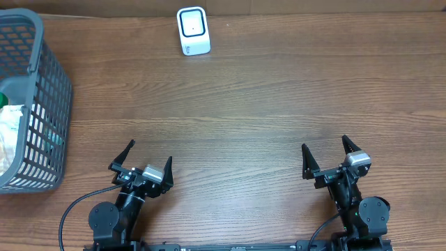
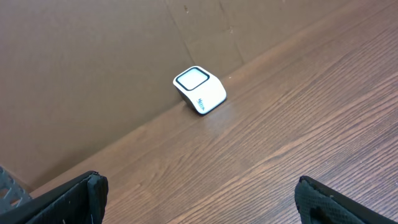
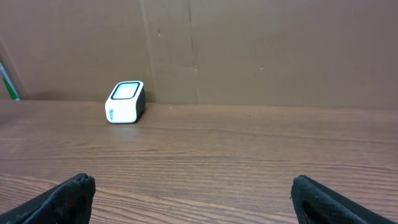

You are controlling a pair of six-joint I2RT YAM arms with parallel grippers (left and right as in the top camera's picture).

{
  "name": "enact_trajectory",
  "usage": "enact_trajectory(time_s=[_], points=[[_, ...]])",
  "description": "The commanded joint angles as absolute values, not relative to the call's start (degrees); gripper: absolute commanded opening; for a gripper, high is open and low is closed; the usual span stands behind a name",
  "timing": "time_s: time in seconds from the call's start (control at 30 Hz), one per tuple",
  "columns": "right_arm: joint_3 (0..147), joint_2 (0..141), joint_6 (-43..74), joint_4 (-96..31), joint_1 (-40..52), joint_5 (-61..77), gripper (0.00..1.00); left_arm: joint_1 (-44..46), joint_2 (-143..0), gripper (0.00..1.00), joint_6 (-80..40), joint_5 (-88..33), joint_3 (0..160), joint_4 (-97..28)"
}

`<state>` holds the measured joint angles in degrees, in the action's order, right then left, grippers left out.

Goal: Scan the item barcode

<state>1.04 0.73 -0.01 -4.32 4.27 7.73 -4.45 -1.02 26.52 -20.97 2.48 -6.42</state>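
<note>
**A:** Where is the thing to be scanned?

**B:** In the grey mesh basket [image 1: 49, 90] at the 9 o'clock edge of the table [image 1: 251, 104], seen from overhead. A pale, crumpled item [image 1: 8, 136] shows at the basket's own 9 o'clock side, partly cut off by the frame. I can't see a barcode on it from here.

**A:** And the scanner?

**B:** The white scanner [image 1: 193, 31] stands at 12 o'clock, close to the back wall and well apart from the basket. Both wrist cameras see it across bare wood.

**A:** What are the hands doing?

**B:** The left gripper [image 1: 150, 151] and the right gripper [image 1: 325, 143] sit at the 6 o'clock edge. Each has its jaws spread wide with nothing between them.

**A:** Which arm should fetch it?

**B:** The left, I judge. From the left gripper the basket lies near, at about 10 o'clock. From the right gripper it is well apart, between 9 and 10 o'clock, with the other arm in between.

**A:** How does the item lie?

**B:** The basket's long side runs from 12 to 6. The item's own long axis I cannot tell, because the mesh and the frame edge hide too much of it. The reach probably has to come down over the rim from above.

**A:** And once it's picked?

**B:** The scanner lies at roughly 1 o'clock from where the left gripper is now. The barcode face is unknown, so the item may need turning toward the scanner's window.
</note>
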Motion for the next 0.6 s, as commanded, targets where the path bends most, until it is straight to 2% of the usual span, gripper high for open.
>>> enact_trajectory(time_s=[0.0,0.57], points=[[0.45,0.16,0.21,-4.03,4.49,8.16,1.0,-3.84,-0.21,1.0,25.5,-20.82,1.87,-6.31],[0.45,0.16,0.19,-4.03,4.49,8.16,1.0,-3.84,-0.21,1.0,25.74,-20.43,1.87,-5.89]])
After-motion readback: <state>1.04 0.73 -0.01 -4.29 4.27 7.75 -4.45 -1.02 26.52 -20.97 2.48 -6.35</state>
